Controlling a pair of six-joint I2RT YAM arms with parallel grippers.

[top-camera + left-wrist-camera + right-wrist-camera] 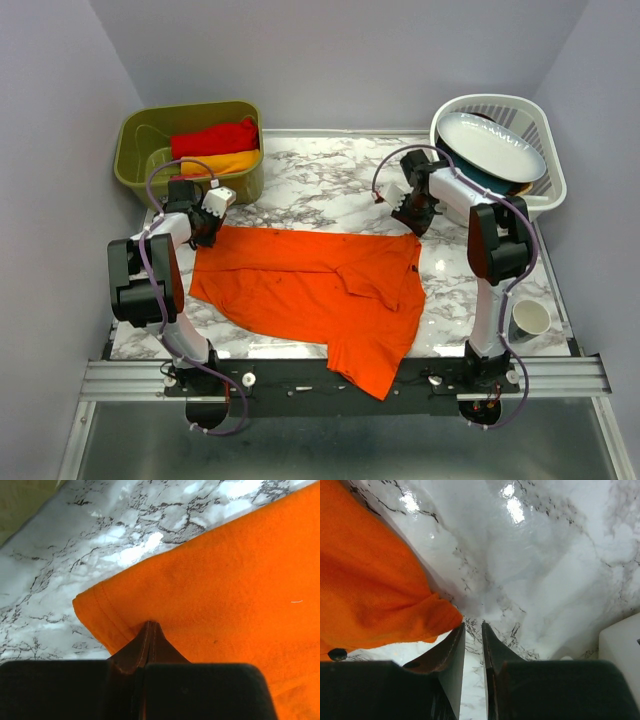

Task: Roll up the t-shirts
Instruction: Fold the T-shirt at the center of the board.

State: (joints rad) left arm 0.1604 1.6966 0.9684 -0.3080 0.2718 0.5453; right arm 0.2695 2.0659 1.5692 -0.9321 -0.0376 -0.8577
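Pale grey walls, marble table

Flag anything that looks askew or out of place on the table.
The shirt lies crooked: its lower end hangs off the near edge of the table, over the rail, and a flap of cloth is folded over on its right half. Nothing else stands out.

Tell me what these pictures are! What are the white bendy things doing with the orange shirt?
They are two robot arms, the left arm and the right arm. One picture looks down from above; the other two come from cameras on their wrists. An orange t-shirt lies spread on the marble table. The left arm's jaws pinch its edge. The right arm's jaws stand a little apart beside another corner, holding nothing. A green bin holds red cloth and yellow cloth.
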